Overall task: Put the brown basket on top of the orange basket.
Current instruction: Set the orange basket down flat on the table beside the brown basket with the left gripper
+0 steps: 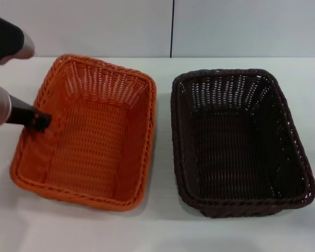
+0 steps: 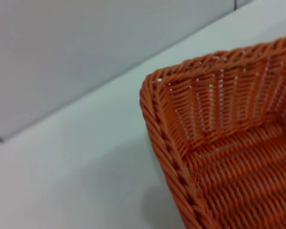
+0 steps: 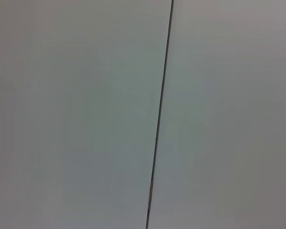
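The orange basket (image 1: 89, 136) sits on the left of the white table, and the dark brown basket (image 1: 236, 142) sits beside it on the right. Both are upright and empty, with a narrow gap between them. My left gripper (image 1: 39, 121) reaches in from the left and is at the orange basket's left rim. The left wrist view shows one corner of the orange basket (image 2: 219, 143) close up. My right gripper is out of view, and the right wrist view shows only a wall.
The white table (image 1: 163, 231) has bare surface in front of and behind the baskets. A pale wall with a dark vertical seam (image 1: 171, 29) stands behind the table. The seam also shows in the right wrist view (image 3: 159, 114).
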{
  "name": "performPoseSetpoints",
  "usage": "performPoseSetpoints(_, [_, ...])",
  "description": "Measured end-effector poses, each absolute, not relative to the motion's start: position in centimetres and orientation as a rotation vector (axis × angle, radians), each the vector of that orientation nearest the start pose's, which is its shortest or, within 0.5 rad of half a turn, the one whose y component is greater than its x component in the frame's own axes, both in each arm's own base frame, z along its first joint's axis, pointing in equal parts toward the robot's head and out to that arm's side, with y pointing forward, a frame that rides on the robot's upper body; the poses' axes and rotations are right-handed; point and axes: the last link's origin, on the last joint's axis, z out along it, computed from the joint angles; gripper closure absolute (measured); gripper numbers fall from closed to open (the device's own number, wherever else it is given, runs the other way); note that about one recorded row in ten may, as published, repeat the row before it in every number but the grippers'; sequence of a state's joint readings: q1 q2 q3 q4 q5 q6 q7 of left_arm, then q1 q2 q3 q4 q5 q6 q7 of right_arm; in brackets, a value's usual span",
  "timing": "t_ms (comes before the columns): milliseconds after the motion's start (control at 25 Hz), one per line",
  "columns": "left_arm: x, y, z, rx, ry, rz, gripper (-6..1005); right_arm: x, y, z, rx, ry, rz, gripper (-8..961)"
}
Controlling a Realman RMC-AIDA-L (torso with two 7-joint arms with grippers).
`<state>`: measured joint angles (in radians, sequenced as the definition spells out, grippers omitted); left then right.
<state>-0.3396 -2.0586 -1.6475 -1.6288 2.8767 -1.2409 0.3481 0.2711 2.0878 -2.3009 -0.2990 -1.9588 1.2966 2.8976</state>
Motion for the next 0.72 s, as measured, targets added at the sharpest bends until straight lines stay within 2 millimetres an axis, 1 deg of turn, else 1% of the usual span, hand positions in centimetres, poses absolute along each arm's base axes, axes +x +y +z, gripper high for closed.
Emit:
performPoseSetpoints(40, [-21.1, 35.8, 5.7, -2.099, -0.796, 0.36, 716, 35.9, 28.4, 1.6, -1.25, 0.45, 0.478, 288])
performPoseSetpoints(80, [-21.1, 35.8, 5.7, -2.099, -0.796, 0.36, 718, 35.9, 28.4, 1.6, -1.249, 0.449, 0.479, 288])
performPoseSetpoints(160, [-20.0, 35.7, 6.5, -2.117, -0.719, 0.37, 722, 35.9, 28.3, 1.7, -1.243, 0.443, 0.481, 287])
performPoseSetpoints(200, [-20.0, 35.7, 6.5, -2.117, -0.719, 0.37, 730, 35.9, 28.3, 1.7, -1.243, 0.443, 0.481, 287])
performPoseSetpoints(240, [-19.5, 35.6, 6.7, -2.131, -0.685, 0.38, 738, 35.9, 28.2, 1.7, -1.239, 0.44, 0.483, 287])
performPoseSetpoints(320, [-19.5, 35.6, 6.7, -2.131, -0.685, 0.38, 753, 35.9, 28.1, 1.8, -1.234, 0.435, 0.486, 287])
performPoseSetpoints(360, [-19.0, 35.5, 6.9, -2.142, -0.657, 0.387, 761, 35.9, 27.9, 1.8, -1.229, 0.432, 0.488, 287])
performPoseSetpoints(400, [-18.1, 35.2, 7.2, -2.164, -0.587, 0.403, 777, 35.9, 27.9, 1.8, -1.229, 0.432, 0.488, 287])
performPoseSetpoints(520, [-17.6, 35.1, 7.4, -2.176, -0.552, 0.41, 812, 35.8, 27.8, 1.9, -1.223, 0.43, 0.492, 287])
performPoseSetpoints(560, [-16.9, 34.7, 7.9, -2.191, -0.479, 0.428, 815, 35.8, 27.7, 1.9, -1.22, 0.428, 0.494, 287])
performPoseSetpoints(600, [-16.9, 34.7, 7.9, -2.191, -0.479, 0.428, 818, 35.8, 27.7, 1.9, -1.22, 0.428, 0.494, 287])
performPoseSetpoints(720, [-15.9, 34.2, 8.5, -2.216, -0.368, 0.46, 824, 35.8, 27.6, 1.9, -1.218, 0.425, 0.498, 287])
